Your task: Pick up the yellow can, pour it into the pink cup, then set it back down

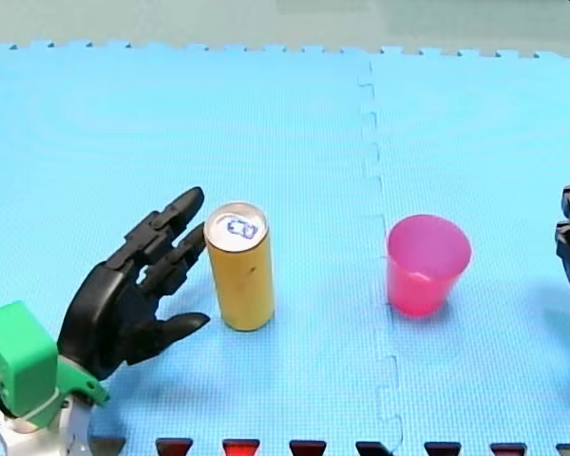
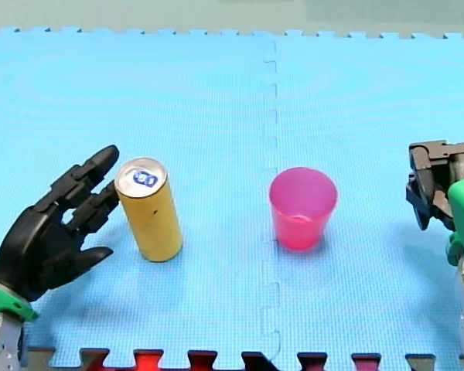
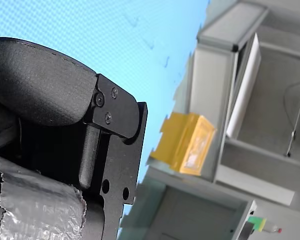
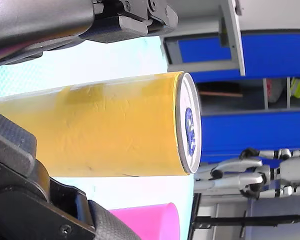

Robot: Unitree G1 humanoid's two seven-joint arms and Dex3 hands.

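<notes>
The yellow can (image 1: 239, 275) stands upright on the blue foam mat, left of centre. My left hand (image 1: 192, 266) is open right beside the can on its left, with the fingertips near the can's top and the thumb low by its base. The second wrist view shows the can (image 4: 100, 132) lying between the black fingers (image 4: 50, 20) of this hand, with the pink cup (image 4: 145, 222) beyond. That pink cup (image 1: 426, 271) stands upright to the can's right, with a gap between them. My right hand (image 2: 429, 185) is at the mat's right edge, holding nothing.
The blue foam mat (image 1: 294, 123) has a jigsaw seam (image 1: 375, 171) running front to back between can and cup. Red and black gaps show between the teeth of its near edge. In the first wrist view there is a yellow box (image 3: 187, 145) on grey shelving beyond the mat.
</notes>
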